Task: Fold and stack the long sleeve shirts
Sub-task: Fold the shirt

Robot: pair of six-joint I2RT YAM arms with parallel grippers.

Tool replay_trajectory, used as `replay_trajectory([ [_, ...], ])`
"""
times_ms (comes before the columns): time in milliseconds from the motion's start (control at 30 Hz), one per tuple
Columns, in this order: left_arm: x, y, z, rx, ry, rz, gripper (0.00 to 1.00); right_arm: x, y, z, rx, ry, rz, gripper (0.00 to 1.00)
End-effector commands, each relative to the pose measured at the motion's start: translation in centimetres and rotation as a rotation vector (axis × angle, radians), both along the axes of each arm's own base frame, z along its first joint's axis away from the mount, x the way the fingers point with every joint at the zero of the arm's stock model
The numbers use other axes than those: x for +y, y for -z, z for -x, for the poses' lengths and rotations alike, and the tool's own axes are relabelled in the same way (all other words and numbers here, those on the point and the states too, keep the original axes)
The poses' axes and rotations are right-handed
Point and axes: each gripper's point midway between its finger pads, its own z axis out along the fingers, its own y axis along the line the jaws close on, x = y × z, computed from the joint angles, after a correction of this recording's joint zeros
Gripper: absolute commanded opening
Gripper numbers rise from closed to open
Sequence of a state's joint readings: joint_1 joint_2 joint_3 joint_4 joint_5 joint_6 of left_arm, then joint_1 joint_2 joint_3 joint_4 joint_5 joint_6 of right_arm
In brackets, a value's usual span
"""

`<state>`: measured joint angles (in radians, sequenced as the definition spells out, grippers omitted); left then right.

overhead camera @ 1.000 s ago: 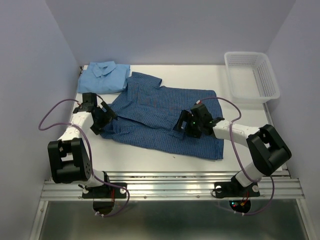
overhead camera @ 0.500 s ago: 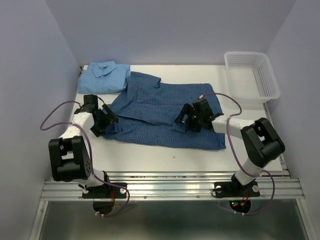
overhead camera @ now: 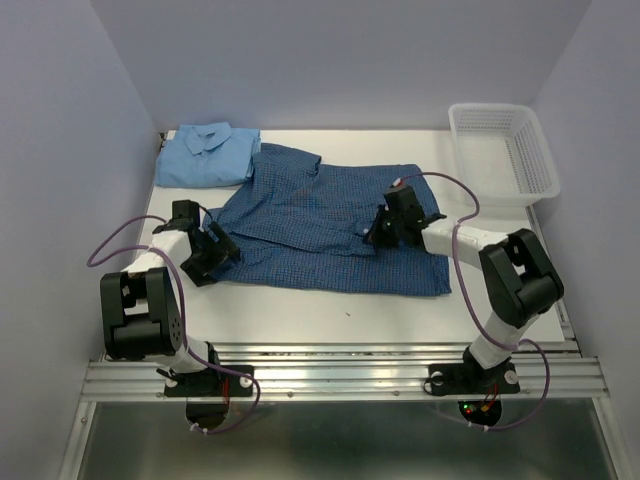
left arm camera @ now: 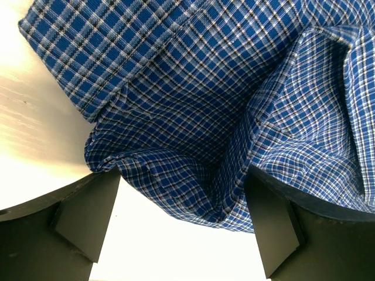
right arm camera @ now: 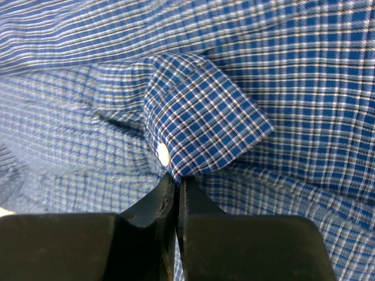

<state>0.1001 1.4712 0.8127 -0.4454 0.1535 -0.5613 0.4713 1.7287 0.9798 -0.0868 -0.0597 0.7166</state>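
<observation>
1. The top camera sits high behind the arm bases, looking down on the whole table (overhead camera: pixel 300 305).
2. The left wrist camera peers between its fingers (left arm camera: pixel 88 216), close to the checked shirt (left arm camera: pixel 222 117) edge.
3. The right wrist camera hugs that same shirt's cuff (right arm camera: pixel 199 117).

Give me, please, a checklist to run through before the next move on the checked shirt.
1. Right end effector shut on cuff: ok.
2. Left end effector open: ok.
3. Checked shirt edge between left fingers: ok.
4. Cloth there flat: not ok, bunched.
5. Light shirt clear of checked shirt: cannot tell.
</observation>
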Motion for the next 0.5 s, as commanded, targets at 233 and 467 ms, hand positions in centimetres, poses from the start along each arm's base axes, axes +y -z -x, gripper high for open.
replay_trajectory([
  [233, 1.4, -1.2, 0.5, -0.004, -0.036, -0.069, 0.99, -5.9, -10.3, 3.4, -0.091, 0.150, 0.114, 0.01],
  [467, 2.5, -1.3, 1.6, 0.028, -0.052, -0.133, 0.99, -9.7, -14.0, 6.6, -0.117, 0.236, 0.179, 0.01],
])
